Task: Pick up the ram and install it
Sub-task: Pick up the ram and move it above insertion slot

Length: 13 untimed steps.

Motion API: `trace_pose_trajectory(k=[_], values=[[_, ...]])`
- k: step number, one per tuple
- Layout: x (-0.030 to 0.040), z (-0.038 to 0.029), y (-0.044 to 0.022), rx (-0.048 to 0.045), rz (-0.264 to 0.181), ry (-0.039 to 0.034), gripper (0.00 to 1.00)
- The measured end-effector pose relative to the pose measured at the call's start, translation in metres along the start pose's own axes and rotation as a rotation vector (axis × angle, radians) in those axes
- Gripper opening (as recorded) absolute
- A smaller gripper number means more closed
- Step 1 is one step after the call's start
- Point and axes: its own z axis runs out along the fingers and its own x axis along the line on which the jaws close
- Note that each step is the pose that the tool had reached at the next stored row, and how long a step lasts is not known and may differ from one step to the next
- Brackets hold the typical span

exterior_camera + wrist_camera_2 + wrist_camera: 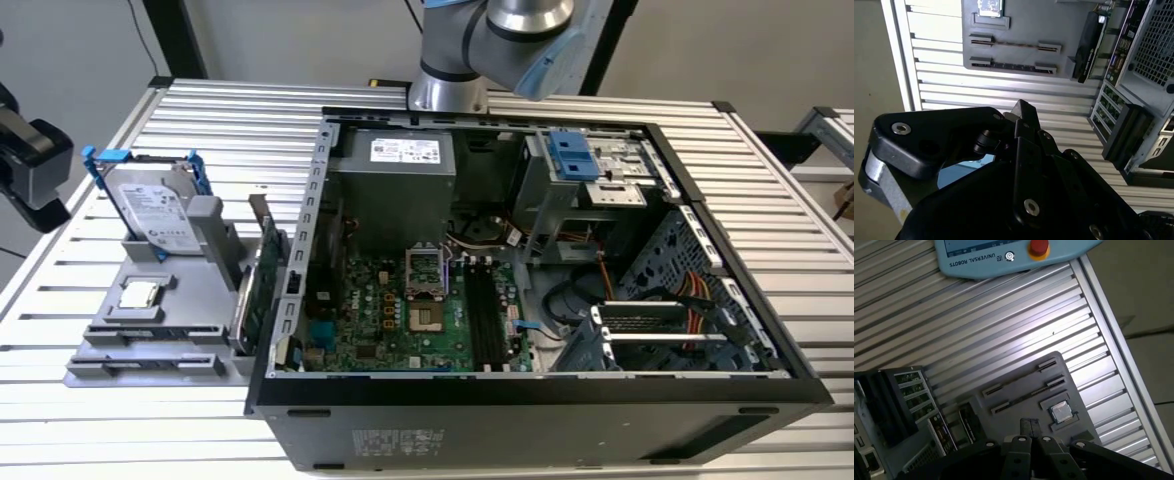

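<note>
The ram (154, 333) looks like a thin dark strip standing on edge in a slot of the grey parts holder (200, 300), which sits at the exterior view's left. In the second wrist view the ram (1014, 44) is a narrow edge-on line. My gripper (1030, 424) hangs above and off the holder's outer side with its two fingers pressed together and nothing between them. The second wrist view shows the gripper (1021, 109) from the side. In the open case the motherboard's black slots (483, 315) lie beside the processor socket (424, 272).
The holder also carries a silver hard drive in a blue frame (154, 205), a processor chip (138, 294) and an upright green card (267, 270). A teach pendant (1004, 255) lies on the slatted table (979, 325). The table's edge and the floor are close by.
</note>
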Motion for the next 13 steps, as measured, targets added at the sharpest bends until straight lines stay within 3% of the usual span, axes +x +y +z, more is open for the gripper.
trace_pose_trajectory(k=[13], values=[[0.0, 0.0001, 0.0, 0.0005, -0.007, 0.001, 0.0]])
